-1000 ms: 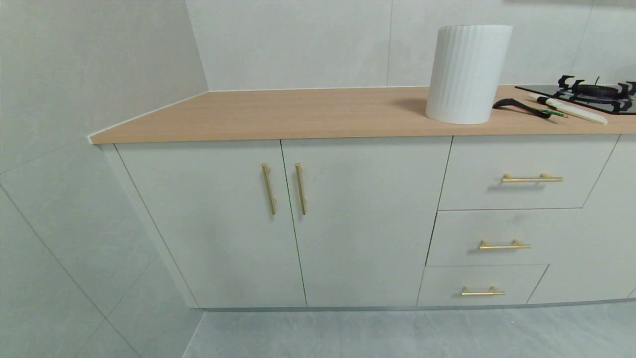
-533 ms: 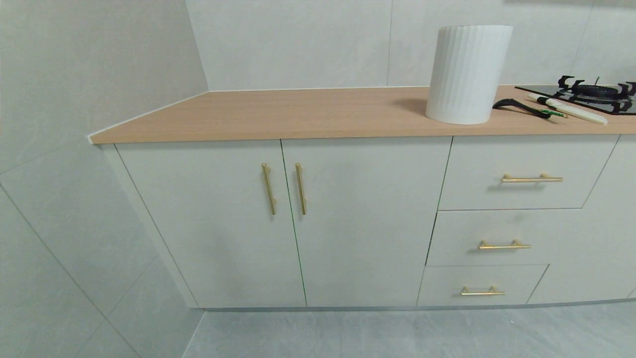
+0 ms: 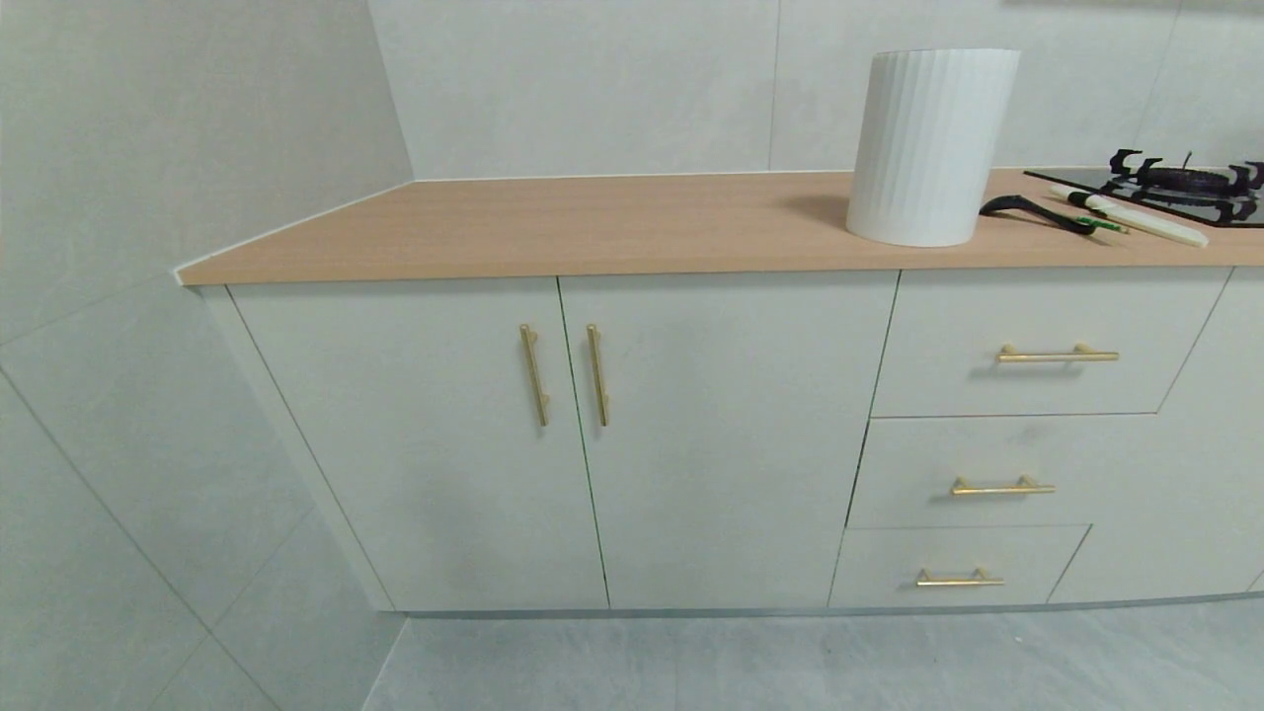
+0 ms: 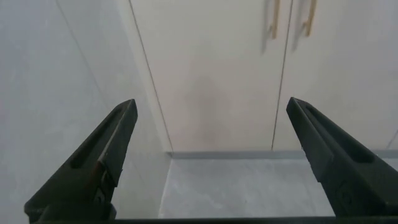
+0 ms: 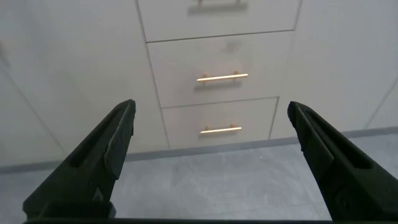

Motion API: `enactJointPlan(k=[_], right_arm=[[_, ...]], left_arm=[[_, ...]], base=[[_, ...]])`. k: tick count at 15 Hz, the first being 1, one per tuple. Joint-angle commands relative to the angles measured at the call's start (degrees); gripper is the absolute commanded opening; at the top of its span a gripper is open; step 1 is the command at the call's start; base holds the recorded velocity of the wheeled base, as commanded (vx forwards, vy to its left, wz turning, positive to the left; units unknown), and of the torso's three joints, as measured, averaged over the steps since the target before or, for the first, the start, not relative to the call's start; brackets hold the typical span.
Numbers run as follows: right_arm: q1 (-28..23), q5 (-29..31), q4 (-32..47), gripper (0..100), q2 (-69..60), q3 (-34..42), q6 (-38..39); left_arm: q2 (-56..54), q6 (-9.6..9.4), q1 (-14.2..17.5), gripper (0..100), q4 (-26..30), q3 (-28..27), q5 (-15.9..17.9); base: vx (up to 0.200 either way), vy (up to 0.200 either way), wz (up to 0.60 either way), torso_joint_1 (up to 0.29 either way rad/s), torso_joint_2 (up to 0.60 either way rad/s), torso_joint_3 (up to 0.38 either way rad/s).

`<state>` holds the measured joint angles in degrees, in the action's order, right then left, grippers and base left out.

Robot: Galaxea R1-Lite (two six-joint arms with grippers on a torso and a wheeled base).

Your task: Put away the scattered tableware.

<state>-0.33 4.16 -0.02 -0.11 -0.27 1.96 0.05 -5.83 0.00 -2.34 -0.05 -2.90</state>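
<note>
**Tableware on table; both pincers open, nothing held**

I find the tableware at the right end of the table (image 3: 592,222). A black utensil (image 3: 1032,209) lies just beside the foot of an upright white ribbed canister (image 3: 931,148). A white utensil (image 3: 1136,217) lies next to it at the near edge of the hob (image 3: 1185,183). A small green item (image 3: 1108,225) sits between the two utensils (too small for me to identify).

Below the table, two doors (image 3: 415,444) are shut, their gold handles (image 3: 534,375) side by side. Three drawers (image 3: 1037,306) to their right are shut as well.

The left pincer (image 4: 211,109) hangs low in front of the doors, fingers spread wide and empty. The right pincer (image 5: 211,106) hangs in front of the lower drawers, likewise spread and empty.
</note>
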Motion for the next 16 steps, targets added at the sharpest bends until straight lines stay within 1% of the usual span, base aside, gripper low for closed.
enactJointPlan(k=[1, 3, 5, 6, 7, 8, 9, 10, 11, 12, 13, 14, 15, 16], right_arm=[[0.0, -0.4, 0.4, 100, 0.1, 0.2, -0.1], [0.0, -1.0, 0.4, 100, 0.1, 0.2, -0.1], [0.0, -1.2, 0.4, 100, 0.1, 0.2, -0.3], [0.0, -1.2, 0.5, 100, 0.1, 0.2, -0.5], [0.0, -1.2, 0.5, 100, 0.1, 0.2, -0.4], [0.0, -1.2, 0.4, 100, 0.1, 0.2, -0.4], [0.0, -1.2, 0.4, 100, 0.1, 0.2, -0.3], [0.0, -1.2, 0.4, 100, 0.1, 0.2, -0.3], [0.0, -1.2, 0.4, 100, 0.1, 0.2, -0.4], [0.0, -1.2, 0.4, 100, 0.1, 0.2, -0.4], [0.0, -1.1, 0.5, 100, 0.1, 0.2, -0.5], [0.1, -1.2, 0.5, 100, 0.1, 0.2, -0.4], [0.1, -1.2, 0.5, 100, 0.1, 0.2, -0.4], [0.1, -1.2, 0.5, 100, 0.1, 0.2, -0.4]], left_arm=[[0.0, 0.29, 0.0, 100, -0.1, 0.0, 2.2], [0.0, -0.06, 0.0, 100, 0.0, 0.0, 3.0], [0.0, -0.76, 0.0, 100, 0.0, 0.0, 5.2], [0.0, -1.56, 0.0, 100, 0.1, 0.0, 5.4], [0.0, -1.56, 0.0, 100, 0.1, 0.0, 5.4], [0.0, -0.68, 0.0, 100, -0.1, 0.0, 5.3], [0.0, 2.05, 0.0, 100, -0.1, 0.0, 4.9], [0.0, 3.54, 0.0, 100, -0.2, 0.0, 4.7], [0.0, 3.63, 0.0, 100, -0.2, 0.0, 3.8], [0.0, 3.98, 0.0, 100, -0.3, 0.0, 2.1], [0.0, 4.25, 0.0, 100, -0.4, 0.0, 1.5], [0.0, 3.98, 0.0, 100, -0.4, 0.0, 1.8], [0.0, 2.84, 0.0, 100, -0.3, 0.0, 1.8], [0.0, 1.26, 0.0, 100, -0.2, 0.0, 1.7]], base=[[0.000, 0.000, 0.00, 0.000, 0.00, 0.000], [0.000, 0.000, 0.00, 0.000, 0.00, 0.000], [0.000, 0.000, 0.00, 0.000, 0.00, 0.000], [0.000, 0.000, 0.00, 0.000, 0.00, 0.000], [0.000, 0.000, 0.00, 0.000, 0.00, 0.000], [0.000, 0.000, 0.00, 0.000, 0.00, 0.000], [0.000, 0.000, 0.00, 0.000, 0.00, 0.000], [0.000, 0.000, 0.00, 0.000, 0.00, 0.000], [0.000, 0.000, 0.00, 0.000, 0.00, 0.000], [0.000, 0.000, 0.00, 0.000, 0.00, 0.000], [0.000, 0.000, 0.00, 0.000, 0.00, 0.000], [0.000, 0.000, 0.00, 0.000, 0.00, 0.000], [0.000, 0.000, 0.00, 0.000, 0.00, 0.000], [0.000, 0.000, 0.00, 0.000, 0.00, 0.000]])
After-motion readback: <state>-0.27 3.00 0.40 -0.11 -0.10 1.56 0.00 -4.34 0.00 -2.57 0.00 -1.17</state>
